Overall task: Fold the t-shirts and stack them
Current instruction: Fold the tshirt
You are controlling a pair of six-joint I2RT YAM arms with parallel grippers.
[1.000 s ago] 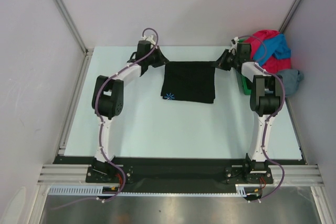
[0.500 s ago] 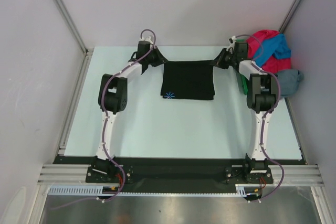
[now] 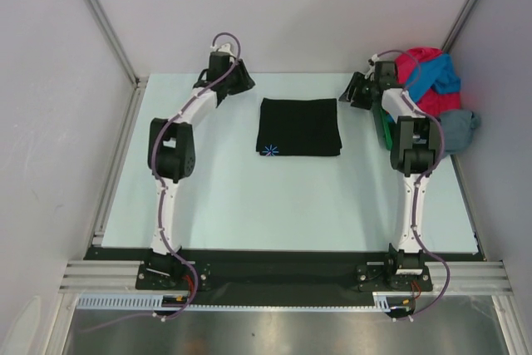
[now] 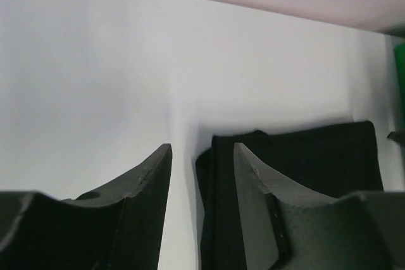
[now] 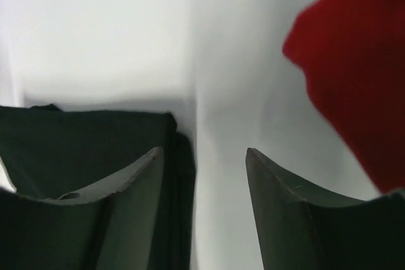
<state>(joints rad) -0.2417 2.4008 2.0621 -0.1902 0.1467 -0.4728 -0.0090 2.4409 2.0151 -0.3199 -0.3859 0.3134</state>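
Black soft cloth makes up the folded black t-shirt (image 3: 299,126). It lies flat as a neat rectangle on the pale worktop (image 3: 249,197), in the far middle area between the two arms. A small blue-and-white starburst mark (image 3: 268,152) sits at the near left corner of the shirt. The mark is too small to tell whether it carries any writing.

The left gripper (image 3: 237,81) stands just beyond the far left corner of the shirt, apart from the cloth. In the left wrist view its fingers (image 4: 142,188) are spread. The gap between them shows bare worktop and the edge of the black shirt.

The right gripper (image 3: 353,91) stands just beside the far right corner of the shirt and is not touching it. In the right wrist view its fingers (image 5: 278,207) are also spread, with bare worktop between them. The corner of the black shirt lies on the left of that view, and red cloth fills the upper right.

The remaining shirts are heaped at the far right corner of the worktop, beside the right arm:
- a crumpled red-pink t-shirt (image 3: 416,68)
- a bright blue t-shirt (image 3: 440,74), draped across the red-pink one
- a grey t-shirt (image 3: 461,126), on the near side of the heap

A green container (image 3: 386,132) shows at the left edge of this heap.
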